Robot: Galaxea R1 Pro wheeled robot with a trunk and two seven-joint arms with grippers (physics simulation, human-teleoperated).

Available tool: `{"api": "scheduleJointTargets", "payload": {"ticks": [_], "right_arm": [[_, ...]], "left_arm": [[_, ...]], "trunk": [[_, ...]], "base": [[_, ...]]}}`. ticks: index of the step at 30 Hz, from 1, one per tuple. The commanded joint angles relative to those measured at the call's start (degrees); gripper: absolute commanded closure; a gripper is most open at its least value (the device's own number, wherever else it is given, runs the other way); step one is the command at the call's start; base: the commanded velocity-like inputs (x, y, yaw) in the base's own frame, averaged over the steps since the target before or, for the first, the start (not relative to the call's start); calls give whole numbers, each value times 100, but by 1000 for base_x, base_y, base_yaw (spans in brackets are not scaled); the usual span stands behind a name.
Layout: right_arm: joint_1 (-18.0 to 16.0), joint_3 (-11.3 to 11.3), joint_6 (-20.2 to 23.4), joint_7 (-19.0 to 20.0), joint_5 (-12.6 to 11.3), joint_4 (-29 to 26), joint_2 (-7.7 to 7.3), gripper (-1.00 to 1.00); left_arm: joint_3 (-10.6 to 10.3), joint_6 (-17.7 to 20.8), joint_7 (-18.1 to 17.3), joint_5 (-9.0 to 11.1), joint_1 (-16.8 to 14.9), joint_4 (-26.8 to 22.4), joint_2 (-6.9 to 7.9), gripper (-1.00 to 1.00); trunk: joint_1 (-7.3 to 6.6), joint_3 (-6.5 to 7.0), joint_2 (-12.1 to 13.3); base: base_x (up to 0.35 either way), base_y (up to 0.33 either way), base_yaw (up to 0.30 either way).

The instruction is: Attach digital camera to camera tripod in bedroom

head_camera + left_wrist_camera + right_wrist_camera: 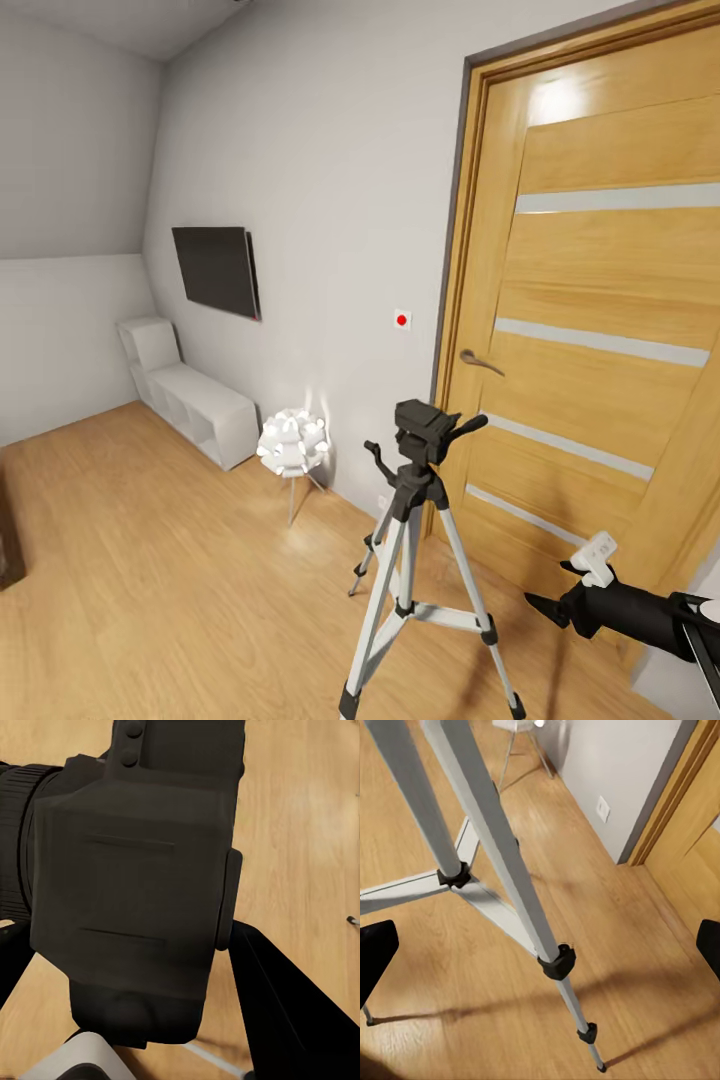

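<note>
A pale grey bedroom with a plank floor (pixel 150 560) and an oak door (pixel 600 330) holds the silver-legged tripod (pixel 415 560) standing before that door — the left tool (pixel 127 967) grasps the boxy black camera (pixel 127 892), the right tool (pixel 540 945) spread wide.

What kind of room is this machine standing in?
Probably a room in a home, perhaps a bedroom or living space: a wood plank floor, a wall TV above a low white shelf unit, and an oak door. A tripod stands nearby.
</note>
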Motion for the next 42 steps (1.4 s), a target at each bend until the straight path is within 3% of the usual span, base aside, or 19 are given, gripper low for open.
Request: {"api": "scheduleJointTargets", "payload": {"ticks": [1,18,33,37,38,39,41,42], "right_arm": [[-3,-5,30,43,37,-6,-1,-100],[-3,-5,30,43,37,-6,-1,-100],[-3,-7,38,54,35,-6,-10,-100],[-3,-13,39,351,42,-6,-37,-100],[-3,-17,32,576,61,-6,-48,-100],[-3,-17,6,941,121,-4,-61,-100],[-3,-15,-13,1022,239,15,-66,-100],[-3,-15,-35,1076,435,33,-71,-100]], "left_arm": [[-2,20,32,46,2,-11,1,100],[4,14,29,47,2,-11,1,100],[-3,22,38,40,0,-11,3,100],[-1,22,31,43,2,-11,5,100],[1,22,27,45,2,-11,7,100],[5,22,26,47,2,-11,9,100],[7,22,23,48,-1,-11,9,100],[7,22,22,48,1,-11,9,100]], "trunk": [[3,-1,-4],[3,-1,-4],[3,-1,-4],[3,-1,-4],[3,-1,-4],[3,-1,-4],[3,-1,-4],[3,-1,-4]], "base": [[11,-67,251],[2,-15,243],[0,-180,44],[0,-50,2],[0,-21,1],[0,-7,0],[0,-4,0],[0,-2,0]]}}
